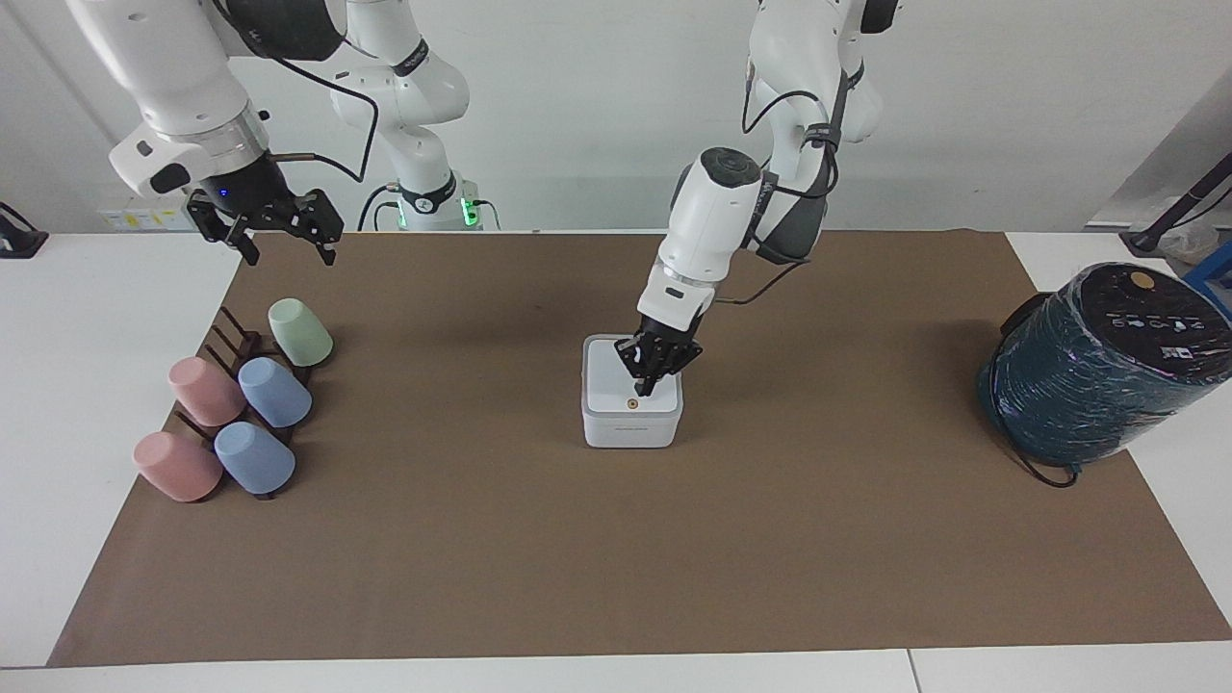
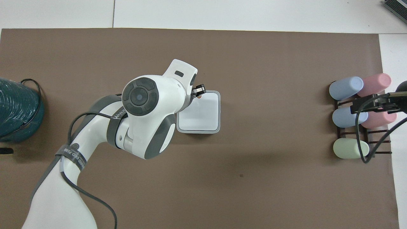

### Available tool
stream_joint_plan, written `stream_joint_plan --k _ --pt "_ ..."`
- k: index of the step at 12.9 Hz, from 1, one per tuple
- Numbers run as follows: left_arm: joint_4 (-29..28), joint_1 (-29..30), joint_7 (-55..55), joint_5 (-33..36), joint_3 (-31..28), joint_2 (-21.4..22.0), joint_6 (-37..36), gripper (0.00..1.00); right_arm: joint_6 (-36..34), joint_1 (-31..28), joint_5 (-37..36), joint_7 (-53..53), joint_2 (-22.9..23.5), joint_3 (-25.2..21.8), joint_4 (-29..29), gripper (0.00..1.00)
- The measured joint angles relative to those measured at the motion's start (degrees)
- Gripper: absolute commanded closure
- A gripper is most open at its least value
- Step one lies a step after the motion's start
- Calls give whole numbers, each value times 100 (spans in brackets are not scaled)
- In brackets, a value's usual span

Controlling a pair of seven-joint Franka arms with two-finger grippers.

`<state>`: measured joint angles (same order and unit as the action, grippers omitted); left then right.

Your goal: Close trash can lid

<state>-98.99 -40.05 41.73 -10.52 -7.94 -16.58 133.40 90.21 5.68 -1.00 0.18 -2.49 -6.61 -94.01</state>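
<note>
The trash can (image 1: 631, 429) is a small white square box in the middle of the brown mat. Its lid (image 1: 611, 377) lies flat on top, with the orange dot (image 1: 635, 405) showing. My left gripper (image 1: 643, 390) points down with its fingers together, tips at the lid's top just beside the orange dot; I cannot tell whether they touch. In the overhead view the left gripper (image 2: 199, 90) is over the lid's (image 2: 203, 112) corner farthest from the robots, toward the left arm's end. My right gripper (image 1: 286, 248) waits open and empty, in the air over the mat's corner near the cup rack.
A dark rack (image 1: 236, 346) with several pastel cups (image 1: 274, 393) lies toward the right arm's end. A large dark teal wrapped cylinder (image 1: 1097, 366) with a black cable stands at the left arm's end. The brown mat (image 1: 616, 558) covers most of the table.
</note>
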Motion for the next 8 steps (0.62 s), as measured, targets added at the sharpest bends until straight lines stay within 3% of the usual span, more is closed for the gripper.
stream_joint_plan --k 4,8 --pt "820 612 -49 12 -57 38 -1403 83 0 0 0 0 0 0 0 0" --pt "1081 1094 -401 326 -68 135 -2139 82 0 0 0 0 0 0 0 0"
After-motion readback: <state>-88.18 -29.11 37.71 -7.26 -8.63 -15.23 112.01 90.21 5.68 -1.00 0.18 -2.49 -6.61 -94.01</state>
